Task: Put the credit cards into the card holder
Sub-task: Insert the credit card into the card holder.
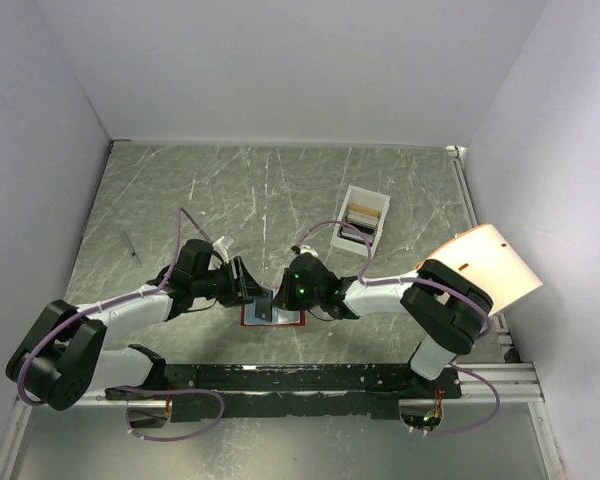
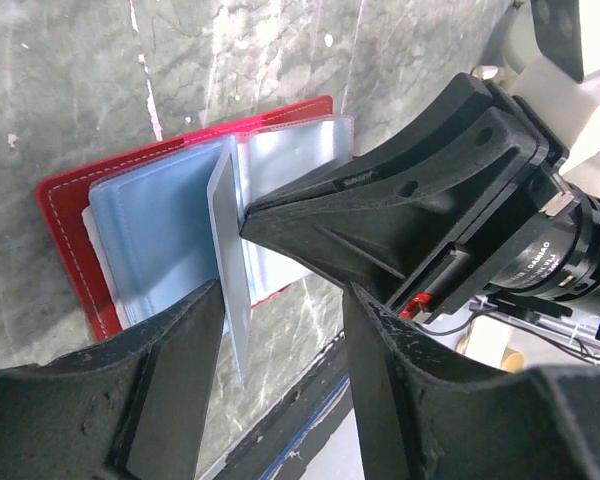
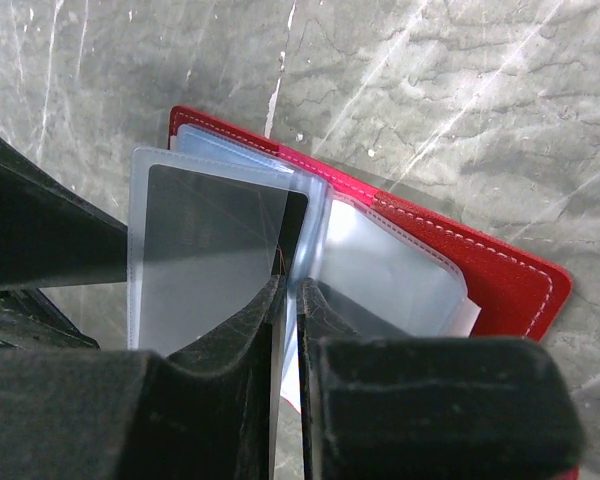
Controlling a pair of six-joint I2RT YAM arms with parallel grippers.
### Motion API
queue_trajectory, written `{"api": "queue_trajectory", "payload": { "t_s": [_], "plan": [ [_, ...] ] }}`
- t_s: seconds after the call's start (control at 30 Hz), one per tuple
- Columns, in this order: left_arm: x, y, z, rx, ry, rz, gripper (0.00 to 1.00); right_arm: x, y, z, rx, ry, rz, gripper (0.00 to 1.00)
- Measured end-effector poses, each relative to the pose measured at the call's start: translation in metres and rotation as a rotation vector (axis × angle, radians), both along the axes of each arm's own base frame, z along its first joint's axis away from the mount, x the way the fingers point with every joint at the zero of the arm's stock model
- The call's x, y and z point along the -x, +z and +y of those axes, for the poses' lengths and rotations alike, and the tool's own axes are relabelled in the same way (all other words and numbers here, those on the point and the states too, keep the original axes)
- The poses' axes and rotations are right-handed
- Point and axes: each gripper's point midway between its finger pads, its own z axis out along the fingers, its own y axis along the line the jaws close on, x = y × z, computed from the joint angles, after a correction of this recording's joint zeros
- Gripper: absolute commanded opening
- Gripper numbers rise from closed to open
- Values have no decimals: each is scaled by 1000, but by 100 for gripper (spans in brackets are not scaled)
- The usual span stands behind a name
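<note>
A small red card holder (image 1: 273,316) lies opened flat on a grey marbled table (image 1: 180,190). It has a red cover with pale stitching along the edge, and inside it are clear, blue-grey plastic pockets that fan out like the pages of a book.

One pocket leaf (image 3: 210,250) stands lifted above the card holder, and a dark card (image 3: 225,225) shows through its cloudy plastic. The right gripper (image 3: 292,290), reaching in from the card holder's right, has its jaws pinched together on the edge of this leaf.

The left gripper (image 2: 280,300) comes in from the card holder's left. Its jaws stand apart with nothing between them but the upright leaf, which neither finger appears to touch.

Beyond the card holder, to the far right of it, is a white open-topped box (image 1: 378,200). It holds more credit cards (image 1: 358,214), showing tan and dark edges that are too small to count.
</note>
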Motion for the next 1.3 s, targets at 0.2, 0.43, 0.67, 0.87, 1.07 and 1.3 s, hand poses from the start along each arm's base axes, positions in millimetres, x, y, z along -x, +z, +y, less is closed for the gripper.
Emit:
{"api": "queue_trajectory", "payload": {
  "t_s": [0.2, 0.43, 0.67, 0.87, 1.07, 1.3],
  "plan": [
    [0, 6, -2, 19, 5, -4, 62, 1, 5, -10, 46, 22, -34, 14],
    [-1, 12, -6, 45, 6, -11, 63, -4, 20, -29, 109, -5, -98, 14],
    [6, 17, -16, 63, -25, -21, 63, -5, 20, -55, 186, -62, -123, 15],
    [12, 16, -23, 66, -52, -11, 63, -13, 37, -74, 229, -112, -188, 16],
    [12, 24, -37, 77, -87, -24, 64, -22, 59, -92, 262, -172, -256, 15],
    [16, 14, -48, 74, -114, 1, 65, -40, 97, -116, 272, -262, -342, 17]
  ]
}}
